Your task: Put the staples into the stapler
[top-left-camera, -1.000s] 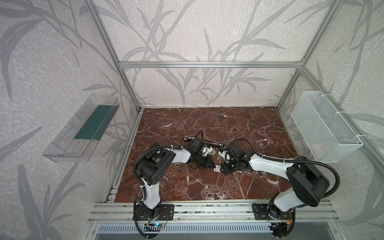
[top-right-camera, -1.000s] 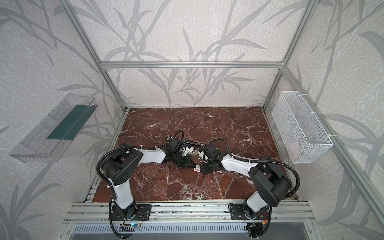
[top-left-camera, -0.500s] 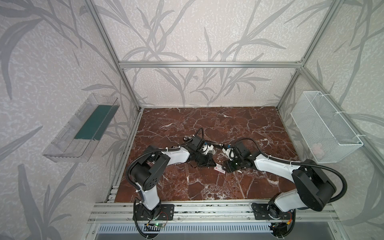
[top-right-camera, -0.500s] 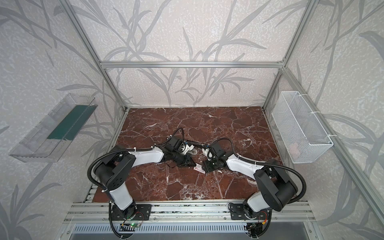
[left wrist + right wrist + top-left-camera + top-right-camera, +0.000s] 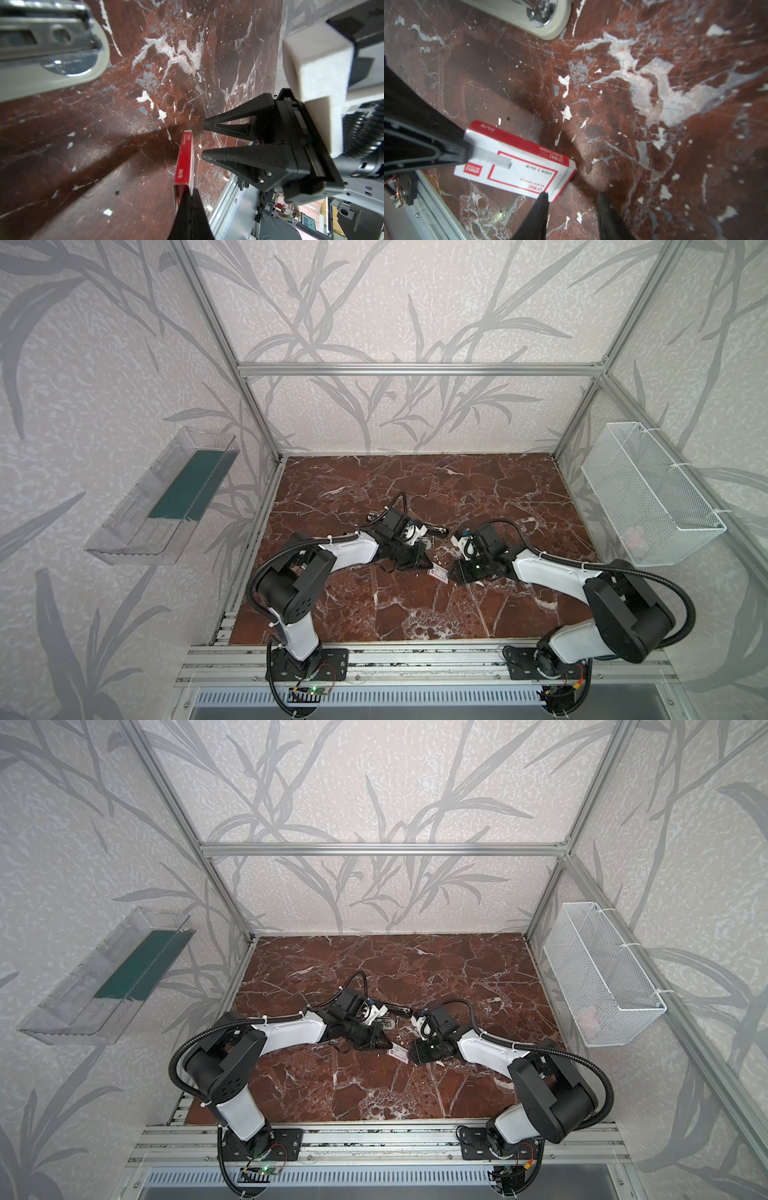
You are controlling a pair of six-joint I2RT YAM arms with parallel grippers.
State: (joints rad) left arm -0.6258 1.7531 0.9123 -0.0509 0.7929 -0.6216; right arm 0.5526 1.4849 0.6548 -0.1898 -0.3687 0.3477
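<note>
The left arm's elbow has swung back slightly. Now the left gripper (image 5: 465, 148) is clamped on the staples (image 5: 496, 160), one strip just above the closed box (image 5: 521, 172) on the table (image 5: 633, 124). The right gripper (image 5: 572, 197), jaws apart, sits at the box's corner. The beige stapler (image 5: 397, 1008) lies beyond the box.

The tabletop (image 5: 654, 145) looked like glossy, scuffed red-brown marble; the box (image 5: 517, 172) was smooth printed cardboard, the staples (image 5: 496, 159) dull grey metal, the beige stapler (image 5: 550, 33) satiny plastic.
</note>
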